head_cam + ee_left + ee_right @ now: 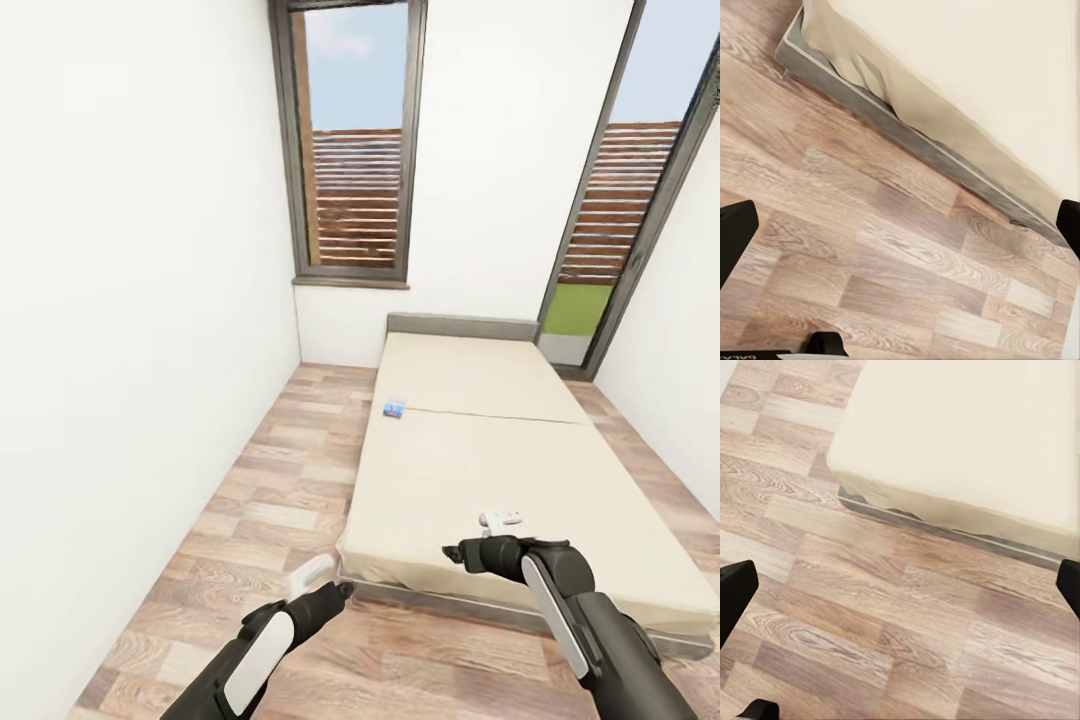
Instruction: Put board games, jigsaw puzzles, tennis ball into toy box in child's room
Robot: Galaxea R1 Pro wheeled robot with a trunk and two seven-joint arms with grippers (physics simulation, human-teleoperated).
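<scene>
Ahead, the small blue board game [394, 408] lies near the bed's [470, 470] left edge, well beyond both released, empty end effectors, the left end effector [318, 590] on its side.

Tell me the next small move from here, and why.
Probably roll forward along the bed's left side toward the small blue board game lying near its left edge. Both grippers, left and right, look open and empty, and the game sits well beyond them.

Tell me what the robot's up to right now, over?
Both grippers open, empty: left, right. Small blue game on bed, left edge, far ahead. Nothing in the way.
</scene>
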